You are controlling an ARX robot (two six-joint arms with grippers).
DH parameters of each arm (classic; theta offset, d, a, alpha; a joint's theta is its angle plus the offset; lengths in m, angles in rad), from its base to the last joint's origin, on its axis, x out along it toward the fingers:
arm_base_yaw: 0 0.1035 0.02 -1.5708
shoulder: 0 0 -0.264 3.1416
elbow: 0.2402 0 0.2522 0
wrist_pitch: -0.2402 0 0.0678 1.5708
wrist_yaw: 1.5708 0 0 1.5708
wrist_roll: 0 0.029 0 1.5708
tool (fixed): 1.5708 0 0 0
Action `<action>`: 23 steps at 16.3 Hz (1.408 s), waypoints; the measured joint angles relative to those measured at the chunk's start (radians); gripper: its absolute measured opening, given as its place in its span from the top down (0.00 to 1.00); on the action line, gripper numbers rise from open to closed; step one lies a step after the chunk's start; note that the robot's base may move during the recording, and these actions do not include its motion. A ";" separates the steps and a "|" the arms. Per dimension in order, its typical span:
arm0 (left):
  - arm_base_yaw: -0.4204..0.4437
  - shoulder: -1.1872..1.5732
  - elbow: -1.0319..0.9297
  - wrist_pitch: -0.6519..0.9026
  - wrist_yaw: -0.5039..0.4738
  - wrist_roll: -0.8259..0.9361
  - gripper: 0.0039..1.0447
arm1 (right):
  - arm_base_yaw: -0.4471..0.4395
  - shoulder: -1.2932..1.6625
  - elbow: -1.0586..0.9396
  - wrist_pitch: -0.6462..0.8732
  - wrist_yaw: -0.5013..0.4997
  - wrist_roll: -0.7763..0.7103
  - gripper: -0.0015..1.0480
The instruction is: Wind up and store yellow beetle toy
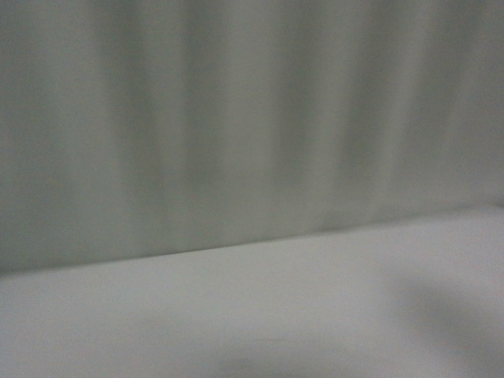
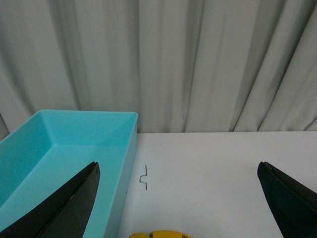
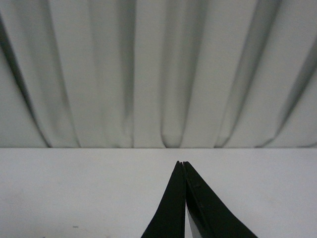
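Between the widely spread jaws of the left claw (image 2: pixel 178 166), the yellow beetle toy (image 2: pixel 161 234) sits on the white surface (image 2: pixel 223 158), barely in view and ungrasped; the claw seems lined up for a pickup. Just beside the toy stands a turquoise bin (image 2: pixel 74 144), likely its storage place. The right claw (image 3: pixel 182 163) is pressed closed, holding nothing.

The left jaws stand wide apart; the yellow beetle toy (image 2: pixel 161 234) lies just beside a turquoise bin (image 2: pixel 74 130).
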 joint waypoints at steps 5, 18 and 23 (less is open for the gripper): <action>0.000 0.000 0.000 0.000 0.000 0.000 0.06 | 0.082 -0.154 -0.135 0.003 0.077 0.066 0.98; 0.000 0.000 0.000 0.000 0.000 0.000 0.06 | 0.082 -0.521 -0.282 -0.199 0.078 0.070 0.98; 0.000 0.000 0.000 0.000 0.000 0.000 0.06 | 0.082 -0.591 -0.282 -0.272 0.078 0.070 0.98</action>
